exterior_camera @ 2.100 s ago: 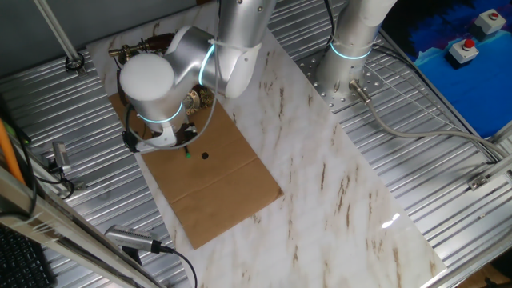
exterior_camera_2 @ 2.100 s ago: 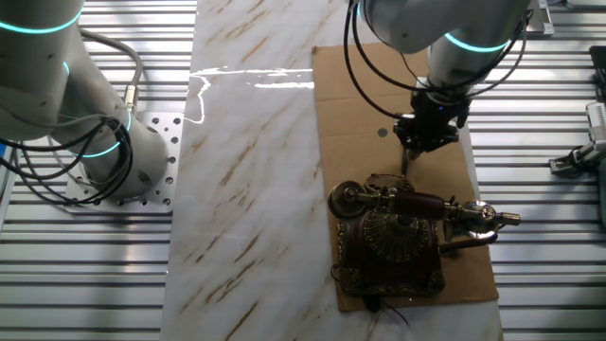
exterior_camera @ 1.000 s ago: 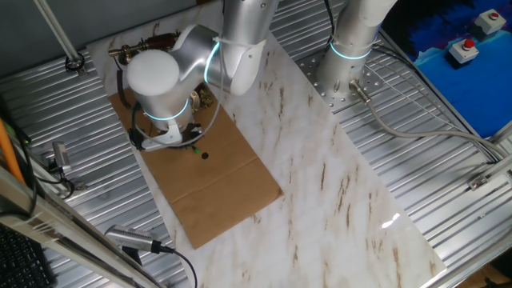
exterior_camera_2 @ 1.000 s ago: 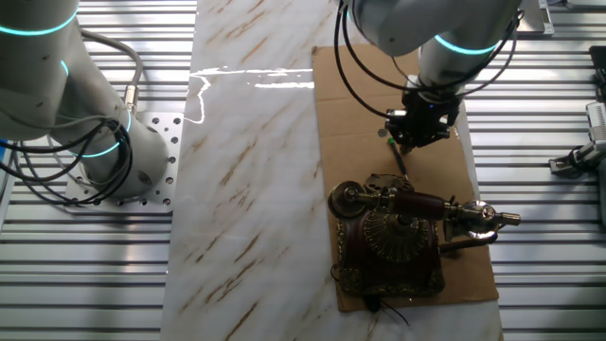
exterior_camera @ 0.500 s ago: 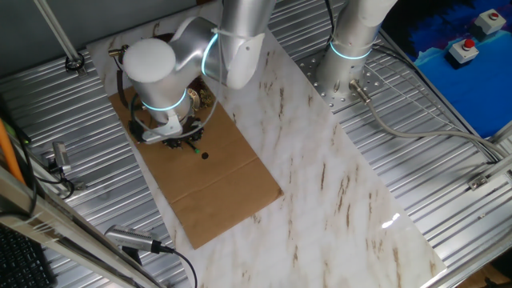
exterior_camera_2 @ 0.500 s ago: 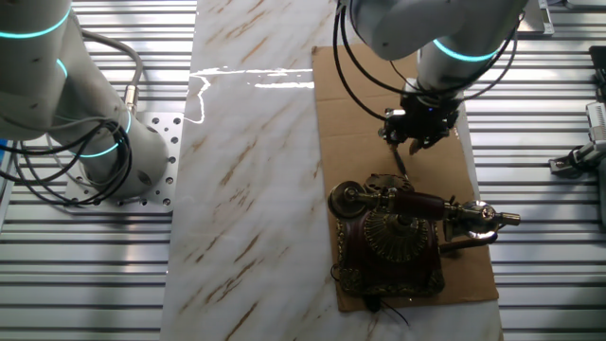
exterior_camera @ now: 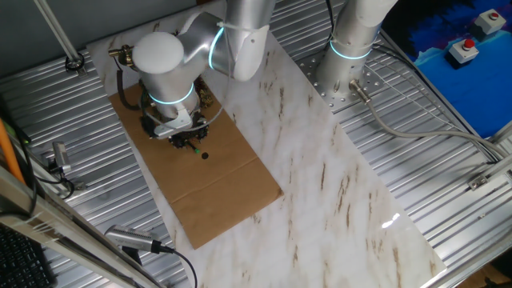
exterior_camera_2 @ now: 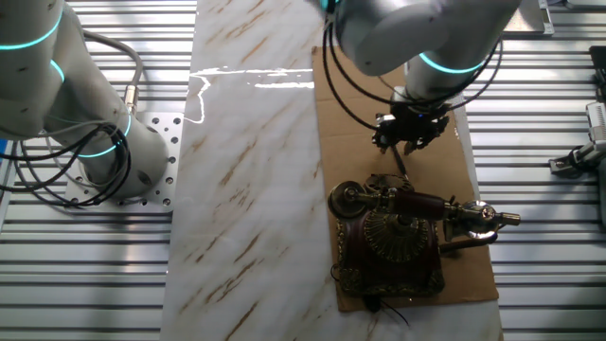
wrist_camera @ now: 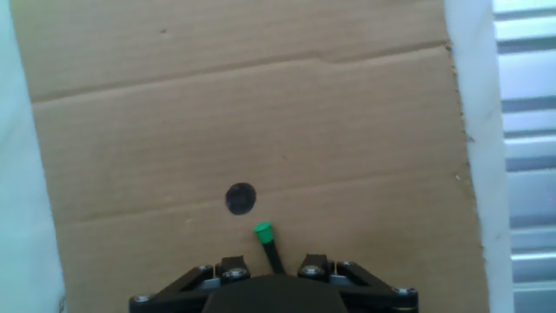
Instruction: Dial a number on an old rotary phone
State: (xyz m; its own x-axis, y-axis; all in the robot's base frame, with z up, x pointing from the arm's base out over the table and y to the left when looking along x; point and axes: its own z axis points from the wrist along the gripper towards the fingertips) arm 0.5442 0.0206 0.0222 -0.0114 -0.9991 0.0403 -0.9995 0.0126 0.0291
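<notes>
The old rotary phone (exterior_camera_2: pixel 393 237), dark red-brown with gold trim, a round dial and a brass-ended handset, stands at the near end of the cardboard sheet (exterior_camera_2: pixel 350 95). In one fixed view the arm hides most of the phone; only its brass handset end (exterior_camera: pixel 120 54) shows. My gripper (exterior_camera_2: pixel 409 137) hovers over the cardboard just beyond the phone, shut on a thin black stick (exterior_camera_2: pixel 399 161) with a green tip (wrist_camera: pixel 263 231). The stick juts out from between the fingers of the gripper (wrist_camera: pixel 272 261) over bare cardboard, apart from the dial.
A black round spot (wrist_camera: pixel 241 198) marks the cardboard (wrist_camera: pixel 261 113) just past the stick's tip. The cardboard lies on a marble board (exterior_camera: pixel 336 184) over ribbed metal. A second arm's base (exterior_camera_2: pixel 114 142) stands beside the board. The cardboard's edge (wrist_camera: pixel 456 104) runs at the right.
The wrist has swung round and the gripper has shifted sideways over the cardboard, staying just beyond the phone. The stick stays in the gripper; the phone has not moved.
</notes>
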